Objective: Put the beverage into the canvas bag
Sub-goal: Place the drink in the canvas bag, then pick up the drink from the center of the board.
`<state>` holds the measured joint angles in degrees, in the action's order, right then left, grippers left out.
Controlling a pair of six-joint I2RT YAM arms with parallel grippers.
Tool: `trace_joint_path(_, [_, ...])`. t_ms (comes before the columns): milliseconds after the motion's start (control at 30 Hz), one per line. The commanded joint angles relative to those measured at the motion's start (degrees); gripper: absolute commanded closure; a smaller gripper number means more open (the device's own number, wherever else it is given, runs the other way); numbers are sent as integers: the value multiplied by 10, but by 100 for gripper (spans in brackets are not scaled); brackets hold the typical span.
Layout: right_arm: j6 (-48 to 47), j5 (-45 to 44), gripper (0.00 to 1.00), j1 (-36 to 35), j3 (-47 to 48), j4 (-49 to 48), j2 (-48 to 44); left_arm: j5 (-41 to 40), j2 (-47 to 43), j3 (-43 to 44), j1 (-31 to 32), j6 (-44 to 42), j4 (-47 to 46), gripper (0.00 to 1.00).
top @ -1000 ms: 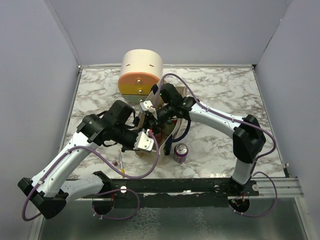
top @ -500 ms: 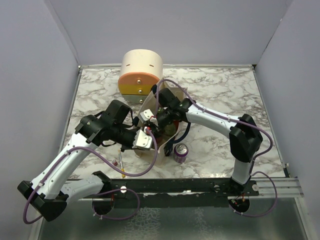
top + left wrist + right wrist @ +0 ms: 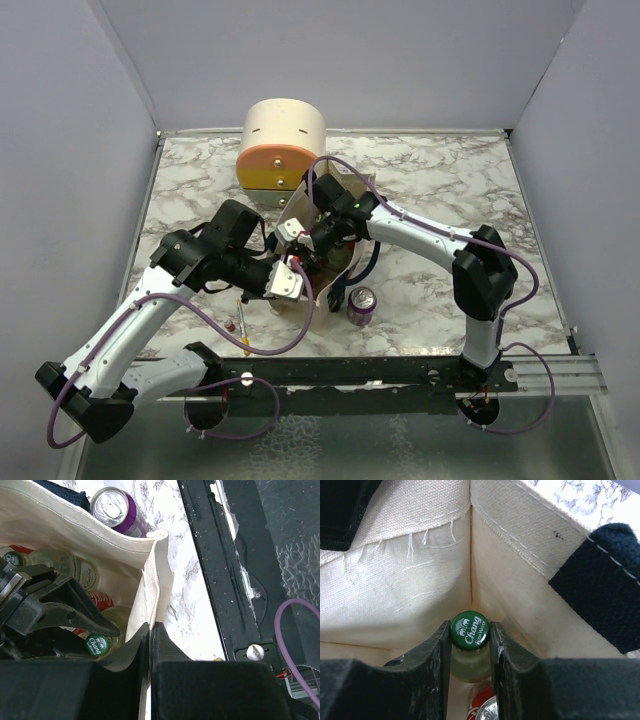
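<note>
- Right wrist view: the right gripper pinches the green crown cap of the bottle, one finger on each side. The bottle stands upright, low in a corner of the canvas bag and close to both cloth walls
- A navy strap hangs over the bag's rim on the right of that view
- Left wrist view: the left gripper is pressed together on the bag's rim at a side seam, holding the mouth open. A red can and other bottles lie in the bag below
- A purple can stands on the surface, just beside the bag on its near side and outside it
- The bottle looks like glass, so it is probably stiff, smooth, fairly heavy for its width, and apt to crack against the others
- The cap is a small hold and the body could swing under it. The neck just beneath the cap's lip seems the surer place to grip
- Whether its base rests on anything is hidden, so letting go looks risky until it settles
- The cloth is soft, and the mouth would likely sag shut without the left pinch
</note>
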<state>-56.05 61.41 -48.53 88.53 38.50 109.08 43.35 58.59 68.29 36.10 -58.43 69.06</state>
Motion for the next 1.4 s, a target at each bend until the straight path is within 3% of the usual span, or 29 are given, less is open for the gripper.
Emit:
trace_joint_path(0, [-12, -32, 71, -4, 16, 9, 13, 13, -2, 1, -5, -18, 20, 100])
trace_joint_path(133, [16, -44, 62, -4, 33, 1, 4, 15, -8, -2, -9, -20, 20, 100])
trace_joint_path(233, [28, -53, 42, -3, 41, -11, -7, 17, -11, -5, -13, -30, 24, 100])
trace_joint_path(500, [95, -64, 28, 10, 65, -36, -32, 18, -12, 4, -19, -54, 38, 100])
trace_joint_path(767, [188, -60, 26, 64, 70, -107, -76, 31, -12, 7, -36, -71, 36, 100])
trace_joint_path(1000, [228, -82, 24, 121, 84, -99, -150, 37, 1, 23, -47, -52, 27, 100])
trace_joint_path(1367, [189, -163, 22, 124, -104, 52, -393, 60, 23, 29, -85, 12, -5, 100])
